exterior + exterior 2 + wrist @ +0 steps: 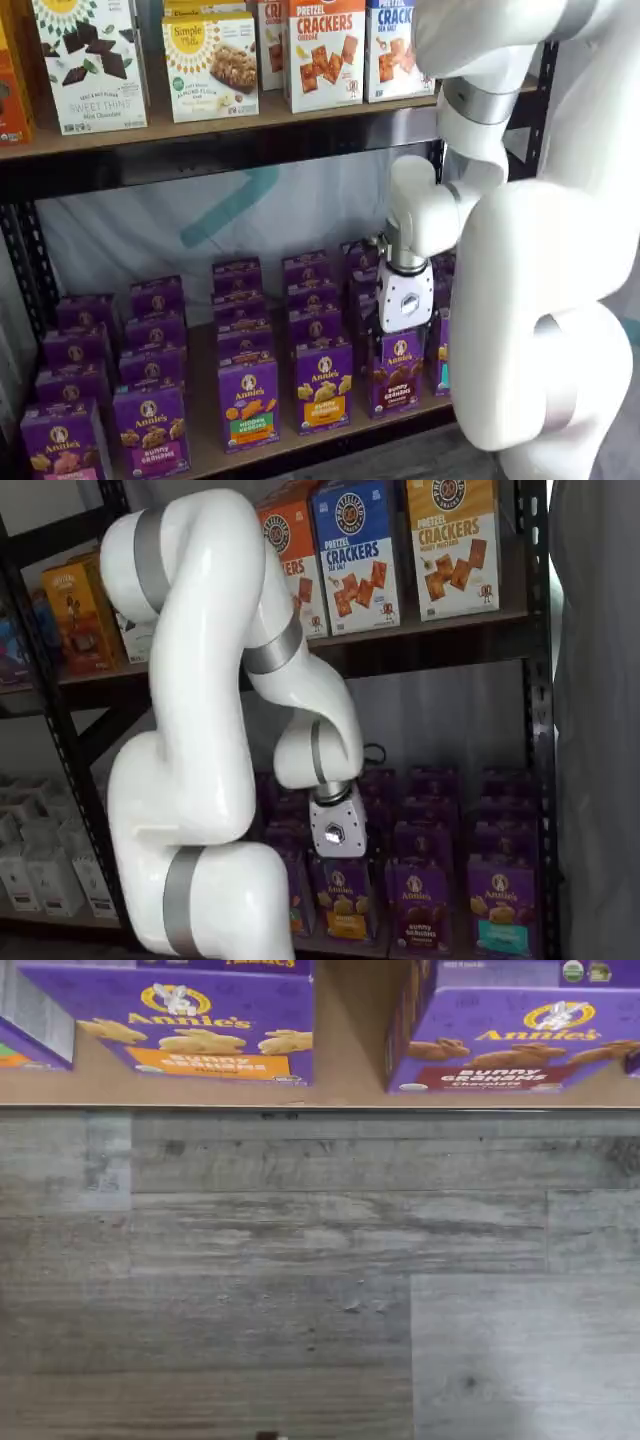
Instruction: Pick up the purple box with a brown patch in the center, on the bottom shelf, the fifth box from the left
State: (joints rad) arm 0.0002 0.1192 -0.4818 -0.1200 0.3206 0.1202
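Grey wood-look floor (300,1290) fills most of the wrist view; tan bottom shelf (350,1085) runs above it. Ordered left to right on that board: purple carton with yellow-orange crackers (205,1025), open gap, then the purple box (515,1040) with brown crackers. Seen also in both shelf views (397,372), front row, behind the gripper (405,300). Jaws open and empty. Recommended: shift toward the brown-band carton, centre over its top, descend vertically, avoid neighbouring cartons.
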